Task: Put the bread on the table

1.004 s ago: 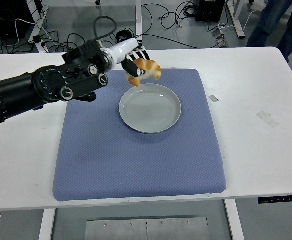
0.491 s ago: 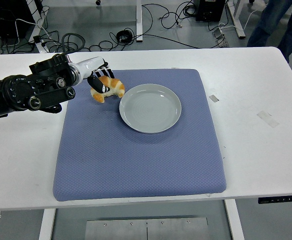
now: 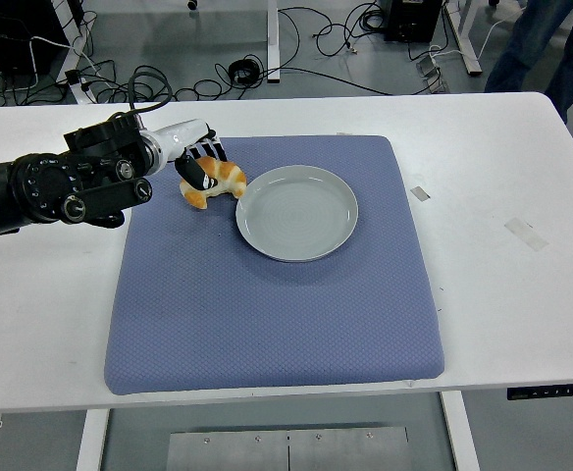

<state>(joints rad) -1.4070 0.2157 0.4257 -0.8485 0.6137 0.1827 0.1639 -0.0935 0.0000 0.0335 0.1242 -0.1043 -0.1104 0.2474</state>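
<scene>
**Robot hand grips croissant beside plate**

The robot's left hand [image 3: 196, 157], white with black fingers, is closed around a golden-brown croissant-shaped bread [image 3: 216, 181]. The bread sits low over the blue quilted fabric mat [image 3: 267, 314], just left of the round grey plate [image 3: 296, 212]. The mat lies on a white table [image 3: 502, 265]. A person's legs [image 3: 551, 44] show top right.
</scene>
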